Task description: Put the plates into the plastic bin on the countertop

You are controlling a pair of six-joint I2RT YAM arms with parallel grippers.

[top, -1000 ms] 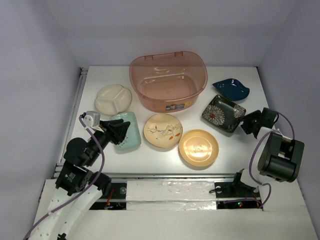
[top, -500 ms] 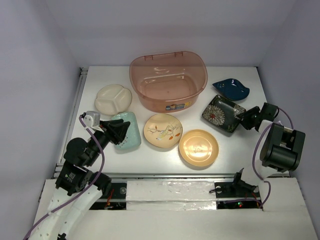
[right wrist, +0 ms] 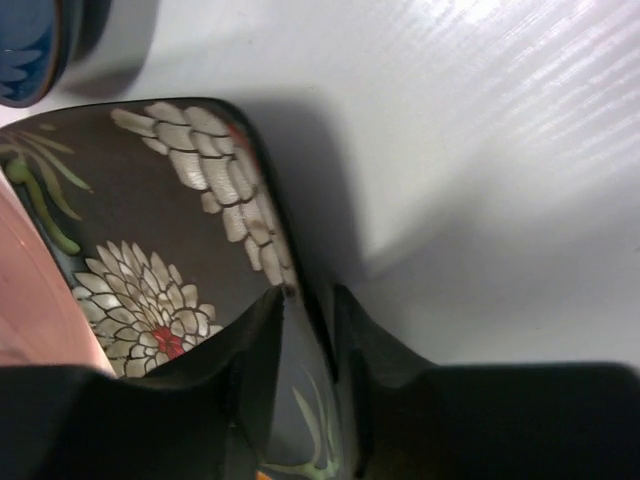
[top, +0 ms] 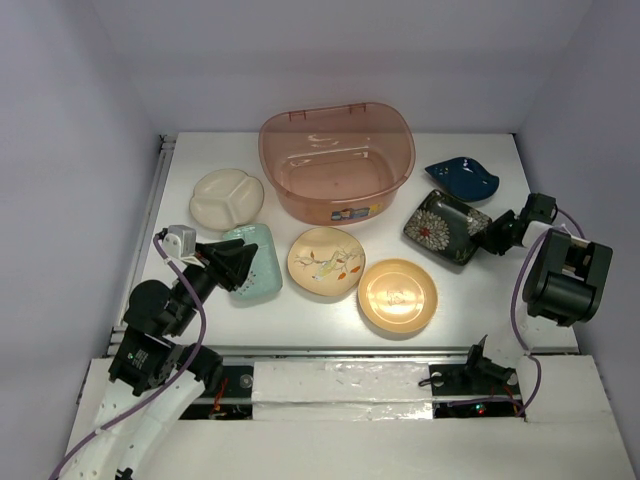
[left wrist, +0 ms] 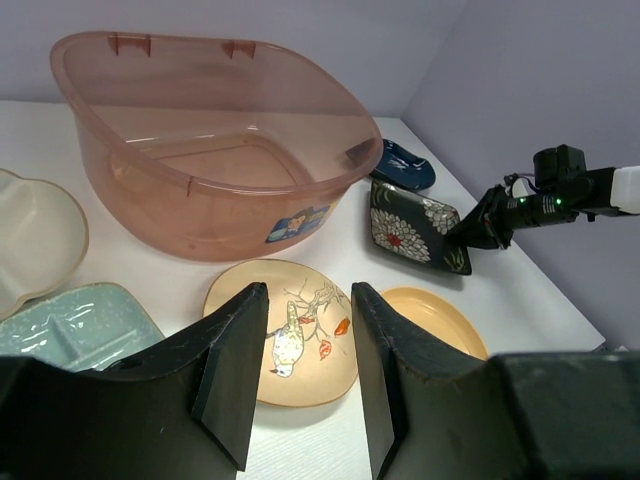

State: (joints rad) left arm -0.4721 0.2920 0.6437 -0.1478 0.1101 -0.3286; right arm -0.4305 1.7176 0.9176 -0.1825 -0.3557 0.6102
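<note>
One change: right end effector point(right wrist: 308, 295) now astride black plate point(right wrist: 170, 230) rim.

Overhead wide; wrist close-ups; shared black plate point(top: 441, 222)

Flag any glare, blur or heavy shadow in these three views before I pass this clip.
Top external view: even light, sharp, only mild sheen on the plastic bin. Left wrist view: the left gripper is dark and soft up close, the scene behind crisp. Right wrist view: streaky glare on the countertop, a heavy shadow beside the black square plate, the right gripper near-black.
</note>
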